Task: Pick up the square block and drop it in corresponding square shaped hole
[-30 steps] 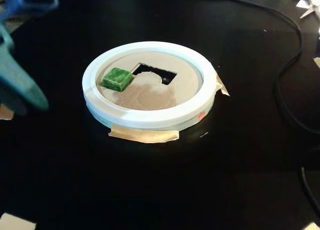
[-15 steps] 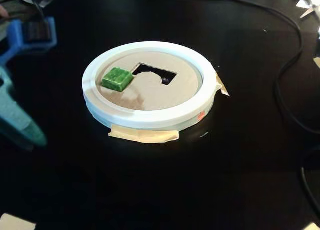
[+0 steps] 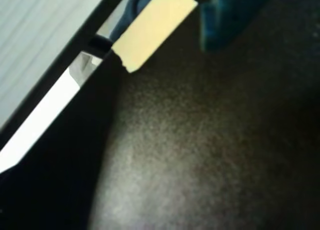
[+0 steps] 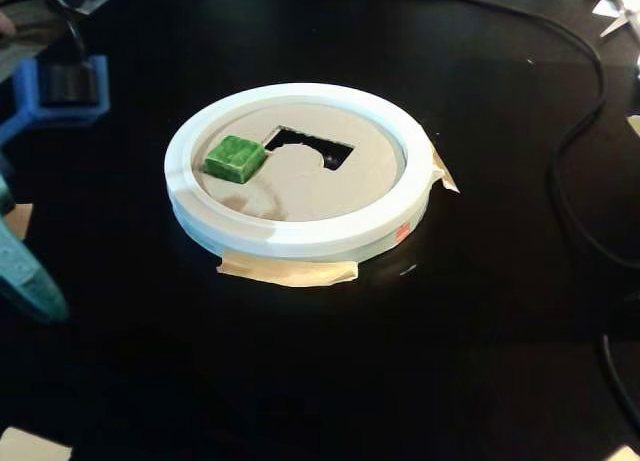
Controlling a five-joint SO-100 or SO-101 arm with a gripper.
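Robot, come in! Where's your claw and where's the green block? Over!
Gripper at far left of the fixed view, away from the ring, jaws unclear. Green block lying on the disc beside the cutout. Nothing blocking it.

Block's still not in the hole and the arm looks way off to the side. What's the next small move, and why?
Probably swing the gripper rightward in the fixed view, toward the green block. The block lies on the beige disc inside the white ring, just left of the dark cutout, untouched. The gripper sits at the left edge, well clear of the ring, and the wrist view shows mostly the black table and tape.
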